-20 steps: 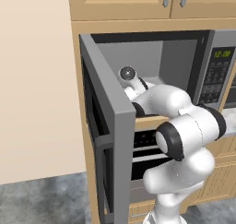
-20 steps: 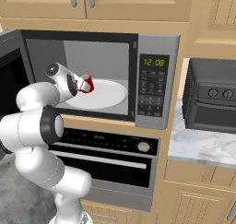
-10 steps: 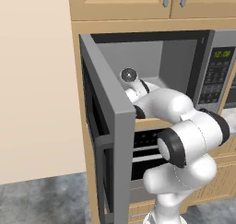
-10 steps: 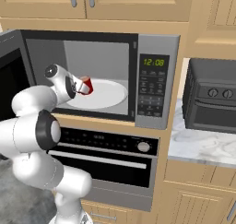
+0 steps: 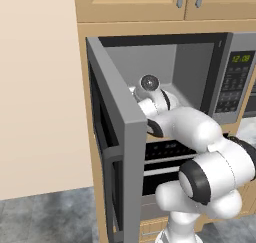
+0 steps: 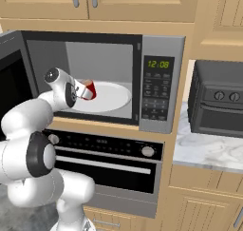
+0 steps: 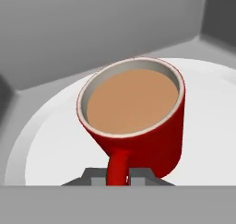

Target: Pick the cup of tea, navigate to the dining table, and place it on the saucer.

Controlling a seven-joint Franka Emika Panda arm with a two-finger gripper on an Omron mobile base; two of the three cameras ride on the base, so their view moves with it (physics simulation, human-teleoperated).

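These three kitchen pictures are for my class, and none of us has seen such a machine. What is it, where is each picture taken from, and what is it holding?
It is a white robot arm on a base that can drive, in a computer-drawn kitchen. Two pictures come from cameras on the base, behind the arm to its left and right. The third comes from a camera on the hand, looking along its jaws. The arm reaches into an open microwave, whose door stands swung out. Inside lies a white round turntable plate. The gripper is shut on the handle of a red cup of tea, which is tilted and full of brown tea. A toaster oven stands on the marble counter beside it.
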